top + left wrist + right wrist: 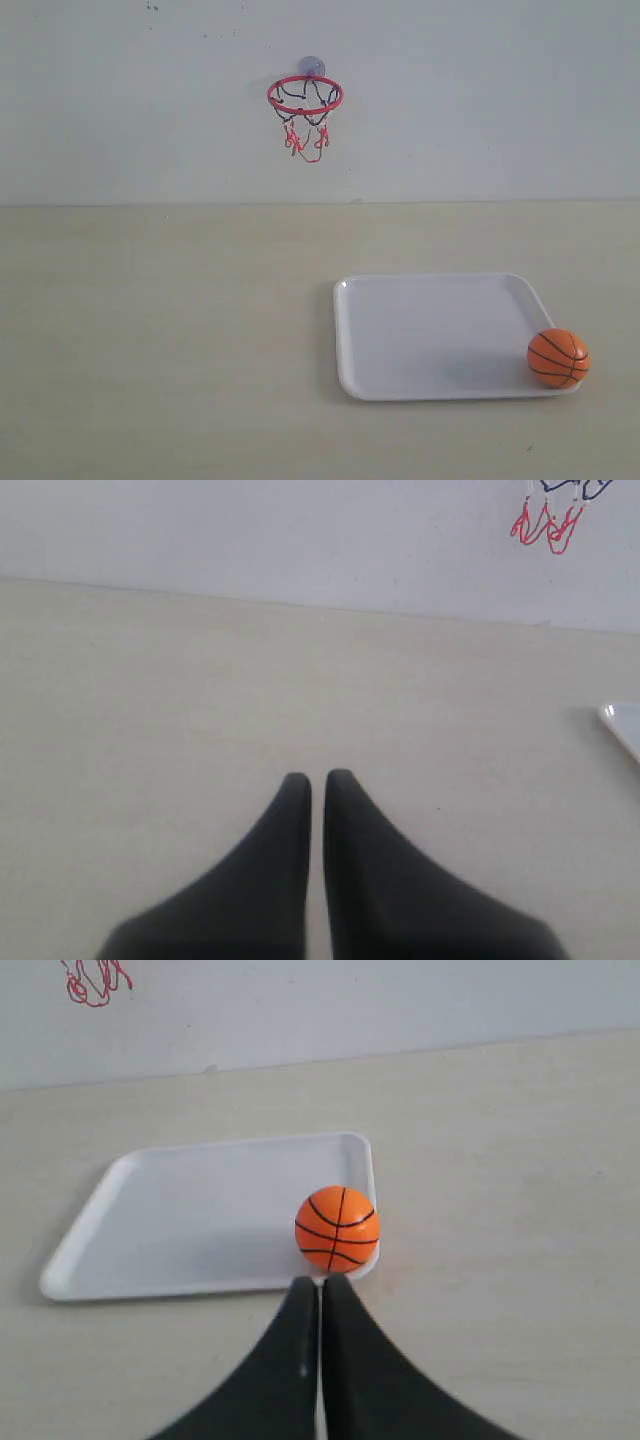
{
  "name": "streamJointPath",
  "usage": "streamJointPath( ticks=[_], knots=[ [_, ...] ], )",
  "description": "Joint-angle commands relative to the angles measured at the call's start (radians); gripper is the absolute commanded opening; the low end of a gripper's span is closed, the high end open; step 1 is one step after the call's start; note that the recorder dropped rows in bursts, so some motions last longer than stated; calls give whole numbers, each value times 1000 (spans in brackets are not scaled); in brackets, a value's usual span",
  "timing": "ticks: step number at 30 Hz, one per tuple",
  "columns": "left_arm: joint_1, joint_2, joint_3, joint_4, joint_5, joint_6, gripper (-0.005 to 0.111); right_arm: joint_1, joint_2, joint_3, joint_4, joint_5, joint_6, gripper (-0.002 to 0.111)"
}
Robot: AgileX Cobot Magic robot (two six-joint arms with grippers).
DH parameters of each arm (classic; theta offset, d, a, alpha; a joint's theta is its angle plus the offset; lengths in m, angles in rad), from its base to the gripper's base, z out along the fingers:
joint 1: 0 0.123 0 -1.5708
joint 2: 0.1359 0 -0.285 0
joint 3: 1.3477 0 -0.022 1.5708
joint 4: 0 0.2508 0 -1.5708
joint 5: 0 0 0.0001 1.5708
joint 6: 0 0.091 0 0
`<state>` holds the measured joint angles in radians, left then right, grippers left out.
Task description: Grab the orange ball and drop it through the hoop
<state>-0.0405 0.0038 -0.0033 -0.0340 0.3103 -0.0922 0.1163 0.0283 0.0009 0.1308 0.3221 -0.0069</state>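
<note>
Small round ball: orange, patterned with thin black seam lines. Wall-mounted toy hoop: red ring, net of black and red cord, greyish suction cup. Rectangular plastic tray: plain white; tabletop: pale beige; wall: off-white.

The scene is taken by the exterior view from the front and somewhat above, well back — the table and wall are faced squarely. The wrist views are set low behind the left gripper and the right gripper, aimed toward the wall. The tray and hoop are shared by all three — the ball by the exterior and right wrist views only.
</note>
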Motion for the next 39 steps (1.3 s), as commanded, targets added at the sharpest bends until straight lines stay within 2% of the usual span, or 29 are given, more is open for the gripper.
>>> streamJointPath(
  ticks=[1,9,12,16,18,21,24,27,30,33,35,39],
  knots=[
    [-1,-4,3,1,-3,-5,4,-6,-5,-1,-9,-113,-6,0],
    [-1,-4,3,1,-3,-5,4,-6,-5,-1,-9,-303,1,0],
    [-1,-4,3,1,-3,-5,4,-6,-5,-1,-7,-541,1,0],
    [-1,-4,3,1,-3,-5,4,-6,-5,-1,42,-988,25,0],
    [-1,-4,3,1,-3,-5,4,-6,-5,-38,123,-1030,49,0],
    [-1,-4,3,1,-3,-5,4,-6,-1,-151,224,-879,-18,0],
    [-1,-4,3,1,-3,-5,4,-6,69,-282,224,-558,-258,0],
    [-1,-4,3,1,-3,-5,4,-6,209,-378,224,-252,-405,0],
    [-1,-4,3,1,-3,-5,4,-6,351,-442,226,55,-358,0],
    [-1,-4,3,1,-3,-5,4,-6,486,-455,229,282,-233,0],
    [-1,-4,3,1,-3,-5,4,-6,568,-455,255,341,-108,0],
    [-1,-4,3,1,-3,-5,4,-6,655,-455,296,355,-31,0]
  ],
)
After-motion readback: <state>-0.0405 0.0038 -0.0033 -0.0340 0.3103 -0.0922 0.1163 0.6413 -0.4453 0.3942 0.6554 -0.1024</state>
